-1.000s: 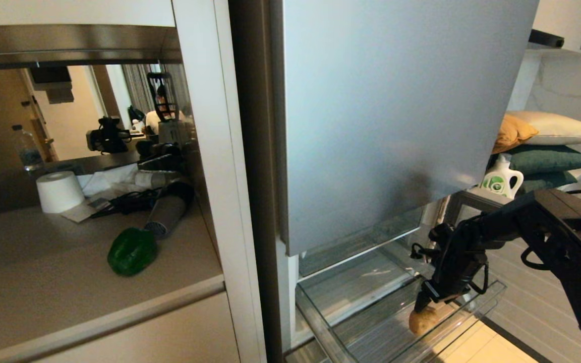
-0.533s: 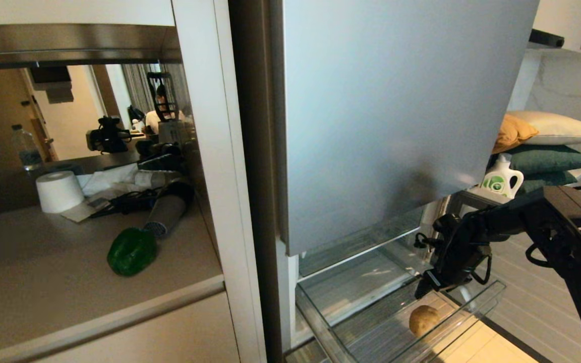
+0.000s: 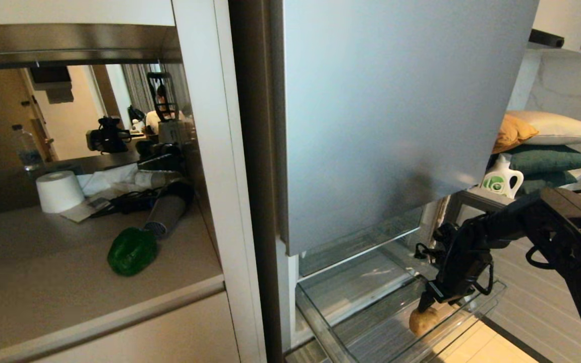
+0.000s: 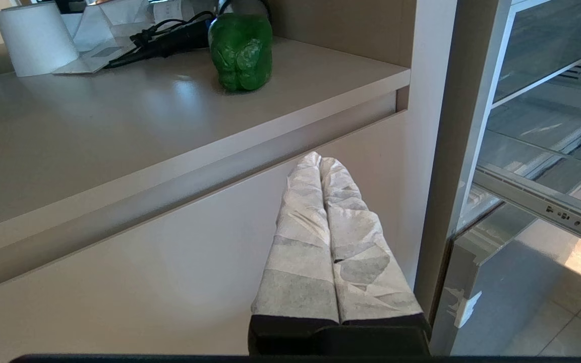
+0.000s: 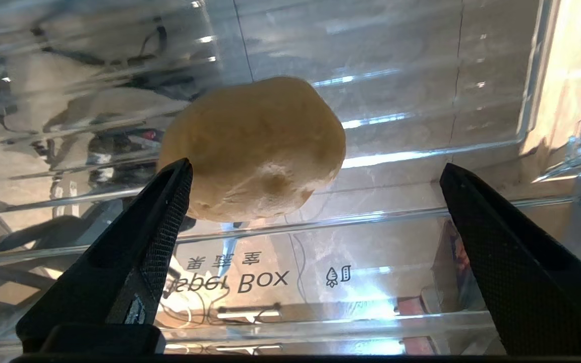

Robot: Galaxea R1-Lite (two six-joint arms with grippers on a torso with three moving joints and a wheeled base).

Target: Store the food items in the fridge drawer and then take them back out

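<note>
Down in the lower right of the head view, the right gripper (image 3: 429, 301) hangs over the pulled-out fridge drawer (image 3: 321, 322), fingers pointing down at the potato (image 3: 423, 320) lying on the drawer's ribbed floor. My guess is it sits near the clear front wall because that's the easiest spot for the arm to reach under the silver door panel (image 3: 391, 116). The green pepper (image 3: 132, 250) is on the counter (image 3: 43, 282) at left, just beside the hair dryer (image 3: 166, 212), so it's nowhere near the drawer yet. A toilet roll (image 3: 59, 191) sits further back.

Left wrist view next: the left gripper (image 4: 321, 160) has its taped fingers pressed flat together, holding nothing, pointing at the cabinet front below the counter edge. Looks parked, probably just keeping out of the way. The pepper (image 4: 240, 50) shows in the upper middle of the frame.

Right wrist view: the jaws are spread wide, one black finger (image 5: 162, 212) right at the potato's (image 5: 252, 148) edge, the other well off at the right of the frame. So the potato isn't pinched. It rests on the drawer (image 5: 472, 131) by itself, off-center between the fingers. Can't tell if that near finger actually touches it.
</note>
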